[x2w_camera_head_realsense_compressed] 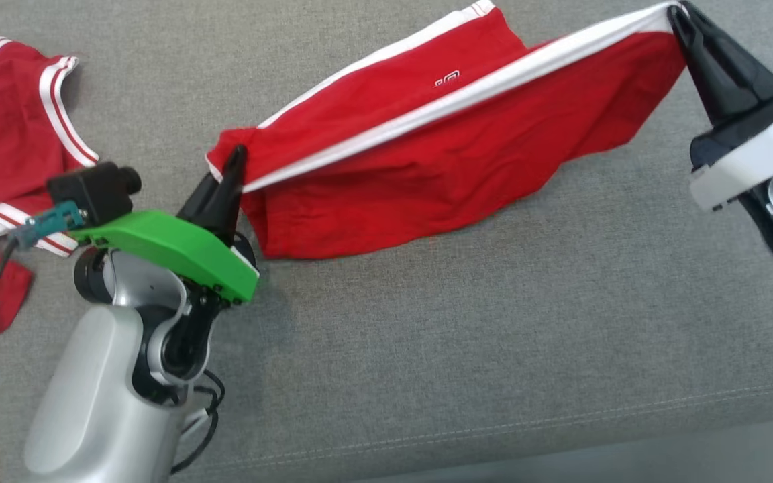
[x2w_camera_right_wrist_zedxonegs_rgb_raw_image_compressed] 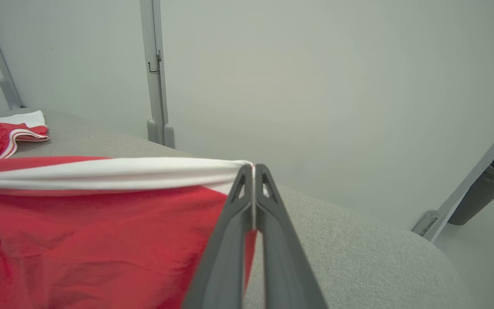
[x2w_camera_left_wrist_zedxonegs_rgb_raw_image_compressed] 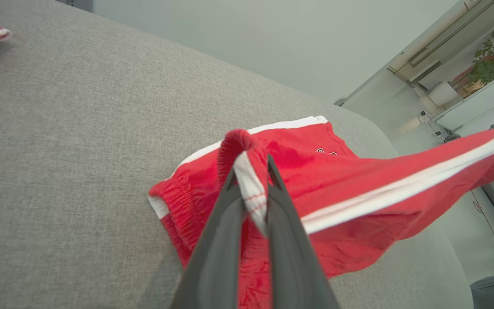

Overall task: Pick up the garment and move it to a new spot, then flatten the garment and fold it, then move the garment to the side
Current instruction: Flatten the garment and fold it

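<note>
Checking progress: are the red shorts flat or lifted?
Lifted: red shorts stretched between left gripper and right gripper, lower edge resting on cushion.

Garment (x2w_camera_head_realsense_compressed: pixel 427 161) stretched over the tabletop (x2w_camera_head_realsense_compressed: pixel 494 322): left pincer (x2w_camera_head_realsense_compressed: pixel 235 161) at its left end, right pincer (x2w_camera_head_realsense_compressed: pixel 678 17) at its right end, second garment (x2w_camera_head_realsense_compressed: pixel 4 134) lying farther left.

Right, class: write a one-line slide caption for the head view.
The left gripper and right gripper, both shut, stretch the red shorts between them over the grey upholstery.

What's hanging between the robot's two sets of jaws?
Red fabric shorts with a white side stripe, stretched from the left jaws, shut on the waistband, to the right jaws, shut on the stripe's end; the head view shows it.
</note>
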Robot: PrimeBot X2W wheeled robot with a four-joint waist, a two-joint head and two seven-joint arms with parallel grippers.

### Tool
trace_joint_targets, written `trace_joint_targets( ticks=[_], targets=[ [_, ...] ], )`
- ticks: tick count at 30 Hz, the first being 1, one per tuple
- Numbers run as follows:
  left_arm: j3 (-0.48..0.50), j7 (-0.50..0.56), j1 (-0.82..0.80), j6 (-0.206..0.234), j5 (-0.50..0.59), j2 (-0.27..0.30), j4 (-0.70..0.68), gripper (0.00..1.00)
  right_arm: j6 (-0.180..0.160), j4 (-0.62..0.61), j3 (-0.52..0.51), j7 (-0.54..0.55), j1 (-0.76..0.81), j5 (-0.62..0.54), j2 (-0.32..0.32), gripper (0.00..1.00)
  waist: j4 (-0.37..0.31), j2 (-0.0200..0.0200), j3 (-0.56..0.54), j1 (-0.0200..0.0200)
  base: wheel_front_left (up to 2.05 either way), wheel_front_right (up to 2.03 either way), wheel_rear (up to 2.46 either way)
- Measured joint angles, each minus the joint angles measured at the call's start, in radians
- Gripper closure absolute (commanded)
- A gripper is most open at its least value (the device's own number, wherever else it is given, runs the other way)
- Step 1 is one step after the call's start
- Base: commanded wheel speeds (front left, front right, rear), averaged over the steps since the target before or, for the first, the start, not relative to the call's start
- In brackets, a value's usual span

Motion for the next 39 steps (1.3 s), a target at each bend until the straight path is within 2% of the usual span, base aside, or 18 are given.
trace_joint_targets(
  ticks=[7,8,10,11,12,13,21,33,34,35,36,37,38,39],
  targets=[
    [0.007,0.034,-0.141,0.000,0.026,-0.032,0.088,1.00,0.009,0.108,0.019,0.064,-0.158,0.002,0.008,1.00,0.017,0.0000,0.071,0.0000,0.00,0.00,0.00],
    [0.008,0.034,-0.156,0.000,0.027,-0.039,0.102,0.96,0.009,0.124,0.024,0.072,-0.174,0.002,0.008,1.00,0.020,0.0000,0.081,0.0000,0.00,0.00,0.00],
    [0.013,0.042,-0.183,0.000,0.033,-0.050,0.130,0.63,0.014,0.154,0.034,0.085,-0.207,0.002,0.010,1.00,0.028,0.0000,0.102,0.0000,0.00,0.00,0.00],
    [0.014,0.042,-0.194,0.005,0.033,-0.054,0.141,0.35,0.017,0.169,0.040,0.093,-0.224,0.002,0.010,1.00,0.032,0.0000,0.112,0.0000,0.00,0.00,0.00],
    [0.015,0.042,-0.202,0.008,0.033,-0.058,0.151,0.35,0.017,0.183,0.046,0.097,-0.239,0.002,0.012,1.00,0.036,0.0000,0.122,0.0000,0.00,0.00,0.00],
    [0.015,0.041,-0.210,0.008,0.033,-0.065,0.159,0.00,0.017,0.198,0.051,0.098,-0.253,0.002,0.013,1.00,0.041,0.0000,0.132,0.0000,0.00,0.00,0.00],
    [0.009,-0.036,-0.231,0.017,0.033,-0.070,0.159,0.00,0.017,0.306,0.080,0.083,-0.326,-0.002,0.015,1.00,0.097,0.0000,0.175,0.0000,0.00,0.00,0.00],
    [-0.064,-0.092,-0.229,-0.013,0.078,-0.072,0.113,0.00,0.017,0.430,0.099,0.074,-0.390,-0.002,0.011,1.00,0.142,0.0000,0.185,0.0000,0.00,0.00,0.00],
    [-0.068,-0.096,-0.228,-0.016,0.078,-0.072,0.113,0.00,0.017,0.442,0.099,0.074,-0.399,-0.001,0.011,0.89,0.146,0.0000,0.187,0.0000,0.00,0.00,0.00],
    [-0.072,-0.103,-0.228,-0.020,0.078,-0.072,0.112,0.00,0.017,0.453,0.099,0.074,-0.406,-0.001,0.010,0.67,0.150,0.0000,0.189,0.0000,0.00,0.00,0.00],
    [-0.077,-0.109,-0.228,-0.022,0.078,-0.072,0.111,0.00,0.017,0.463,0.098,0.074,-0.413,-0.001,0.010,0.50,0.154,0.0000,0.191,0.0000,0.00,0.00,0.00],
    [-0.082,-0.110,-0.228,-0.025,0.079,-0.073,0.109,0.00,0.017,0.472,0.098,0.074,-0.417,-0.001,0.010,0.04,0.157,0.0000,0.193,0.0000,0.00,0.00,0.00],
    [-0.087,-0.114,-0.228,-0.027,0.083,-0.073,0.108,0.00,0.017,0.482,0.100,0.074,-0.422,-0.001,0.011,0.00,0.161,0.0000,0.194,0.0000,0.00,0.00,0.00],
    [-0.087,-0.120,-0.227,-0.030,0.085,-0.073,0.105,0.00,0.017,0.491,0.103,0.073,-0.428,-0.001,0.013,0.00,0.164,0.0000,0.196,0.0000,0.00,0.00,0.00]
  ],
)
